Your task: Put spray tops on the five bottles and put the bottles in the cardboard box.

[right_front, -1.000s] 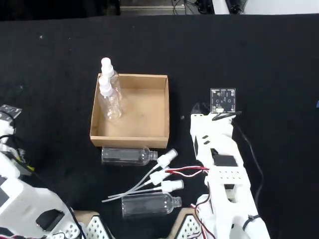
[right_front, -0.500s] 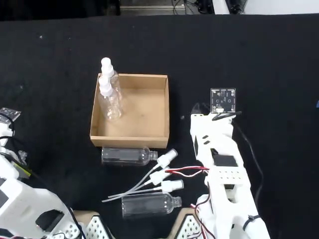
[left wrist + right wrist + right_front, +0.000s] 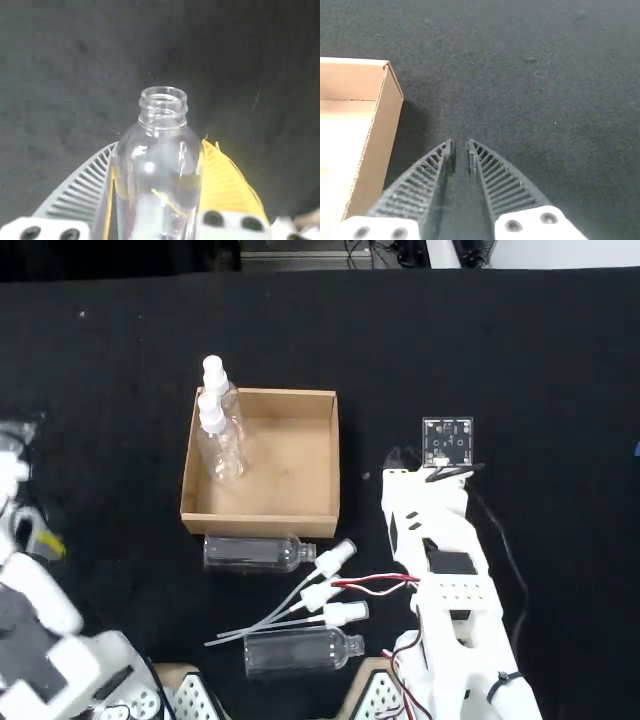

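Observation:
My left gripper (image 3: 160,150) is shut on a clear bottle (image 3: 162,107) with an open neck and no spray top. In the high view this arm (image 3: 22,540) is at the table's far left edge. The cardboard box (image 3: 300,520) holds two upright bottles with spray tops (image 3: 222,440) in its back left corner. Two uncapped bottles lie in front of the box, one close to it (image 3: 255,552) and one nearer the front edge (image 3: 300,652). Three loose spray tops (image 3: 335,585) lie between them. My right gripper (image 3: 461,148) is shut and holds nothing, just right of the box.
Black cloth (image 3: 520,360) covers the table. The box's right wall (image 3: 375,145) stands close beside my right gripper. Red and white wires (image 3: 375,583) run from the right arm toward the loose spray tops.
The left arm has swung, and its gripper end with the bottle has moved farther back along the left edge. The right arm and the things on the table have not moved.

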`<state>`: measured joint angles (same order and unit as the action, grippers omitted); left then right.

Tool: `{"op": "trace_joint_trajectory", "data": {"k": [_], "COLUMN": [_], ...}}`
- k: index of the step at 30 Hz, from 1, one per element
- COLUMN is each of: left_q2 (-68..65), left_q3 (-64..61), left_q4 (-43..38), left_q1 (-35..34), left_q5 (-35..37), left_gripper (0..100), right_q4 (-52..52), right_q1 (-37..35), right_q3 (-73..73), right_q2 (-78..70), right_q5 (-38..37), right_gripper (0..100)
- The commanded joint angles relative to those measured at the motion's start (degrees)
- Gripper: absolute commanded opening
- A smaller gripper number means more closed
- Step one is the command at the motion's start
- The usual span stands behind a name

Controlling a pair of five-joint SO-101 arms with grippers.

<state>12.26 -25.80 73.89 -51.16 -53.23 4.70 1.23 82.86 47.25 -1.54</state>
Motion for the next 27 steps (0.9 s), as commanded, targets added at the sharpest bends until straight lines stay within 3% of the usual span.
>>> {"op": "trace_joint_trajectory", "data": {"k": [1,5,10,18,27], "left_q2": [16.2,25.7,34.5,39.6,40.3], "left_q3": [-6.2,-19.1,-32.9,-43.9,-59.4], "left_q4": [-8.4,-24.2,-40.7,-62.8,-85.8], "left_q1": [8.6,13.1,18.1,20.5,20.0], "left_q5": [22.4,42.3,55.6,66.2,67.0], "left_gripper": [3,3,3,3,3], "right_q4": [-1.6,-1.5,-1.5,-1.5,-1.4], "right_q1": [-0.8,-0.8,-0.8,-0.8,-0.8], "right_q3": [-0.3,-0.3,-0.3,-0.3,-0.4], "right_q2": [2.1,2.1,2.1,2.1,2.4], "right_q5": [-0.4,-0.4,-0.4,-0.4,0.0], "right_gripper": [2.5,2.5,2.5,2.5,2.2]}}
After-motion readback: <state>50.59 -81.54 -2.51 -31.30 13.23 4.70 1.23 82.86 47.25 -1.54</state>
